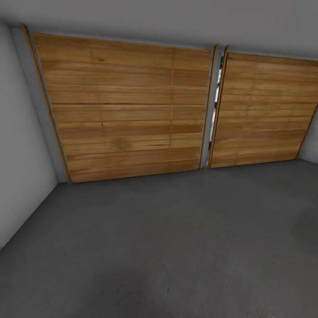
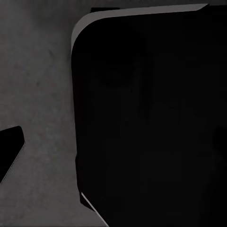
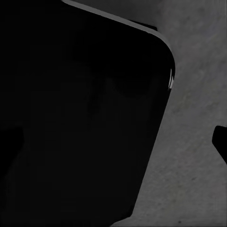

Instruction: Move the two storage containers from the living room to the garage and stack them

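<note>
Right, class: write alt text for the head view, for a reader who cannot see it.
Two wide wooden plank doors stand side by side in a pale grey wall, with a narrow gap between them. A dark grey concrete floor spreads in front of the doors, and a plain pale wall runs along the left.

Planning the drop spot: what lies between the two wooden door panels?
In the head view, a narrow grey wall strip separates the left panel from the right panel; below them lies the floor.
</note>
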`<state>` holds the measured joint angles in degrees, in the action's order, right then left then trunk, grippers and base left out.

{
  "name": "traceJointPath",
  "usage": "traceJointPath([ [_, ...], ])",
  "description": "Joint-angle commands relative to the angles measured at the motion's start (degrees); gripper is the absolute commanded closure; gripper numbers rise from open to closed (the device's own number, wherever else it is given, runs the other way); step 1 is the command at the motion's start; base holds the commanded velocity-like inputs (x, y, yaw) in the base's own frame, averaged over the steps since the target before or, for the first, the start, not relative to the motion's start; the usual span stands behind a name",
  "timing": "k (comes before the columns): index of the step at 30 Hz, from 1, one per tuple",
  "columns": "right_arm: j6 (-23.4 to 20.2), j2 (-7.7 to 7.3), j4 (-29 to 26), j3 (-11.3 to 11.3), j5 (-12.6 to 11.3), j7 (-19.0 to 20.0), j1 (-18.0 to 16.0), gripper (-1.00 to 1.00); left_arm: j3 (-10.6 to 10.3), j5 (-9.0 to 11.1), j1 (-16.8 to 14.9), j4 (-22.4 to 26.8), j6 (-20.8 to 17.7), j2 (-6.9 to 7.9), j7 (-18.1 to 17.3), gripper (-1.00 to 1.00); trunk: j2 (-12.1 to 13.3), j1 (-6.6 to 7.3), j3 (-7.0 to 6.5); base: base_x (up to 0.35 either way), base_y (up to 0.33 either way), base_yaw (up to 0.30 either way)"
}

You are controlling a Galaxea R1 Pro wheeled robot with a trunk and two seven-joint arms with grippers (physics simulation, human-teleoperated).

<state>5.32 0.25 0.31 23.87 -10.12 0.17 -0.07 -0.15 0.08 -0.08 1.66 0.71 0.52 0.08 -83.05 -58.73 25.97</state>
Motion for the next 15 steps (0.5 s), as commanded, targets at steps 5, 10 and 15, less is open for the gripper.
traceJointPath([
  [5,0.22,0.01,0.04,0.49,-0.55,0.08,-0.01,-1.00,-0.02,0.01,-0.01,0.01,0.07,0.01,0.00,-1.00,-0.02,0.00,0.04,0.000,0.000,-0.284],
  [10,0.22,0.01,0.04,0.50,-0.53,0.09,-0.01,-1.00,-0.02,0.01,-0.01,0.01,0.07,0.01,0.01,-1.00,-0.02,0.00,0.04,0.000,0.000,-0.285],
  [15,0.22,0.01,0.04,0.50,-0.52,0.09,-0.01,-1.00,-0.02,0.01,-0.01,0.01,0.07,0.01,0.01,-1.00,-0.02,0.00,0.04,0.000,0.000,-0.285],
])
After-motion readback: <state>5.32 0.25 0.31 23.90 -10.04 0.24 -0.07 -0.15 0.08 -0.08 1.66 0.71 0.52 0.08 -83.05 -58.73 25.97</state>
